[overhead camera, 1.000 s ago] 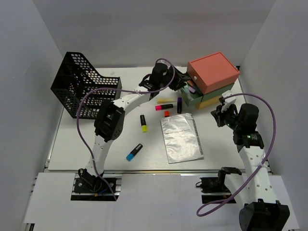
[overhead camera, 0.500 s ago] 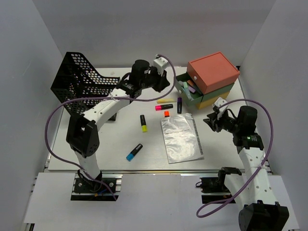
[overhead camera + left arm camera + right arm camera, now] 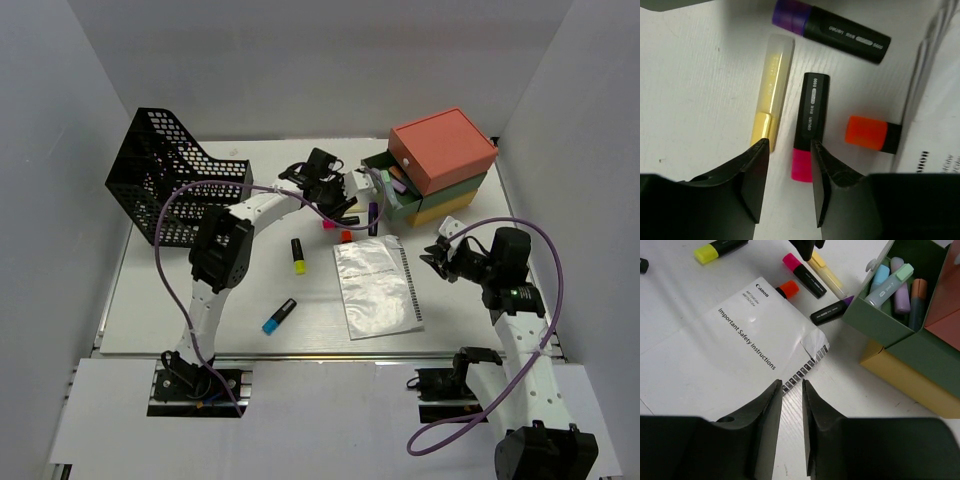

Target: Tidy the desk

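Broadly, the white tabletop point(image 3: 150, 300) fills the middle of the overhead view, running from the arm bases to the back wall, with a metal rail along its near edge. At its back left stands a black mesh basket point(image 3: 165, 190), and at its back right a stacked drawer box point(image 3: 440, 165) with a coral top, a green drawer pulled open and a yellow one beneath. The green drawer point(image 3: 900, 305) holds several markers lying down. Near the middle lies a leaflet point(image 3: 378, 285) printed "Important Safety Instructions", with a yellow highlighter point(image 3: 298, 255) and a blue highlighter point(image 3: 279, 316) well apart to its left. The left tool point(image 3: 788, 150) hovers low over a cluster just beside the leaflet's far edge: a pale yellow pen point(image 3: 772, 90), a pink highlighter point(image 3: 810, 125), an orange highlighter point(image 3: 872, 134) partly under the paper, and a purple highlighter point(image 3: 832, 30). Its jaws stand apart, the pink end showing in the gap; contact cannot be told. The right tool point(image 3: 791, 385) hangs above the leaflet's right edge, jaws parted narrowly, holding nothing.
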Controlling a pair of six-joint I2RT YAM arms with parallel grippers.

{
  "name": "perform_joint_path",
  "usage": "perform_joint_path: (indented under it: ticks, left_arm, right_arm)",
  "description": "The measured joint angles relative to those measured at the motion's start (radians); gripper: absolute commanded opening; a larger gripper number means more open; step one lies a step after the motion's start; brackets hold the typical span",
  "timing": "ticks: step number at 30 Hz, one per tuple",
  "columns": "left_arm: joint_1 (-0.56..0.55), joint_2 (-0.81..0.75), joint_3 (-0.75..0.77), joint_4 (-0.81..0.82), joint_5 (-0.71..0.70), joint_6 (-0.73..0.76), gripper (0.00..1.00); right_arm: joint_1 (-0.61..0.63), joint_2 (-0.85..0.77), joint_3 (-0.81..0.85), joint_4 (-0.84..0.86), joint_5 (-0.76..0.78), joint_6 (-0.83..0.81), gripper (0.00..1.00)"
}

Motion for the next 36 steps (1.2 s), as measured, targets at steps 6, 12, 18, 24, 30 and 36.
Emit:
perform_joint_path:
  ticks: [6,12,18,24,30,36]
  left_arm:
    - [0.003,0.056,0.043,0.017,-0.033,0.046,0.54]
    - [0.004,0.065,0.056,0.046,-0.035,0.066,0.56]
    - [0.004,0.099,0.065,0.050,-0.006,0.087,0.59]
    - [0.004,0.123,0.066,0.059,-0.003,0.101,0.61]
    - [0.004,0.142,0.082,0.074,-0.006,0.105,0.62]
    - [0.008,0.171,0.090,0.083,-0.005,0.109,0.63]
  right_arm:
    - [0.000,-0.001,0.000,0.000,0.000,-0.005,0.33]
    - [0.000,-0.007,0.000,0.000,0.001,-0.005,0.35]
    - [0.000,-0.007,0.000,0.000,0.002,-0.005,0.35]
    - [0.000,-0.007,0.000,0.000,0.002,-0.005,0.35]
    - [0.000,-0.007,0.000,0.000,0.002,-0.005,0.34]
    - [0.000,-0.016,0.000,0.000,0.002,-0.005,0.33]
